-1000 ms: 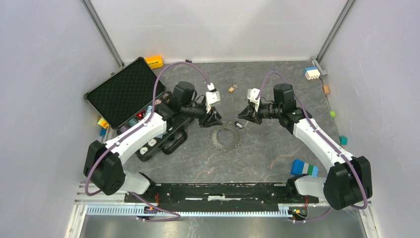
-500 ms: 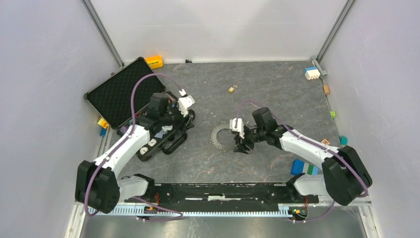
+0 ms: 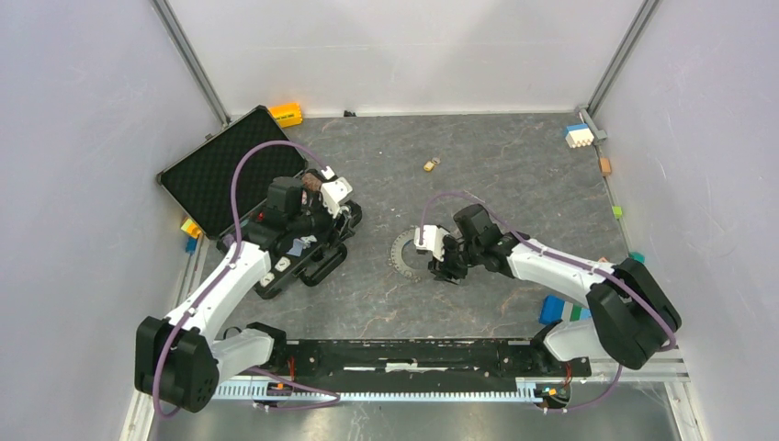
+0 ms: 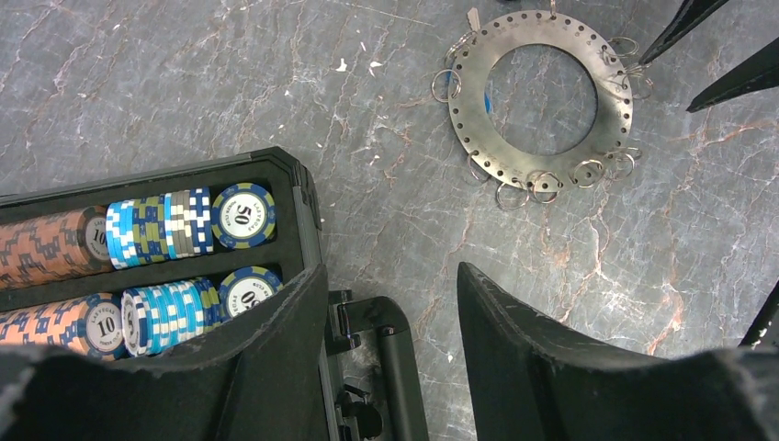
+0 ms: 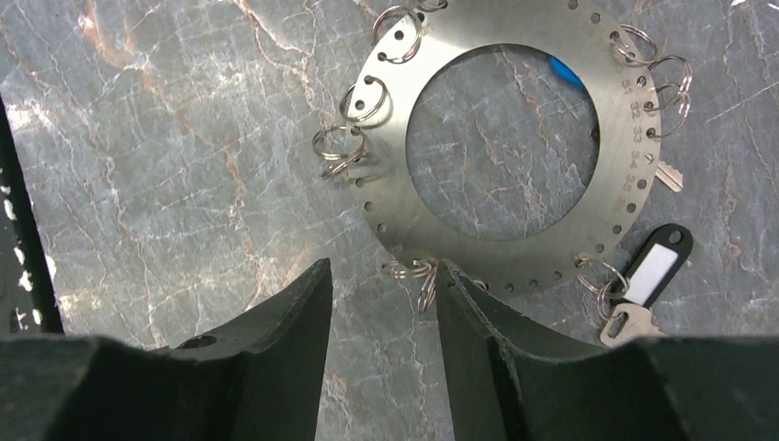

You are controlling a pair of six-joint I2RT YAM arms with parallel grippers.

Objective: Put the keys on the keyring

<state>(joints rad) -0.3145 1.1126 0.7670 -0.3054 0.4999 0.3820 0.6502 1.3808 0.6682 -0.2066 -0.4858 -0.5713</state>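
Table (image 3: 514, 165) is a grey marble-look slab boxed in by plain white walls (image 3: 83, 138), with an open black case (image 4: 308, 211) of poker chips (image 4: 243, 216) at left and toy blocks (image 3: 563, 310) along the right edge. Left gripper (image 4: 390, 276) hangs over the case rim, jaws wide, empty. Right gripper (image 5: 384, 271) sits at the rim of the keyring (image 5: 381, 175), a perforated steel disc flat mid-table carrying split rings (image 5: 347, 147), jaws part open, nothing pinched. A tagged key (image 5: 628, 323) lies at the disc's edge, seemingly on a split ring, and a bare key (image 5: 669, 176) pokes out at the rim.
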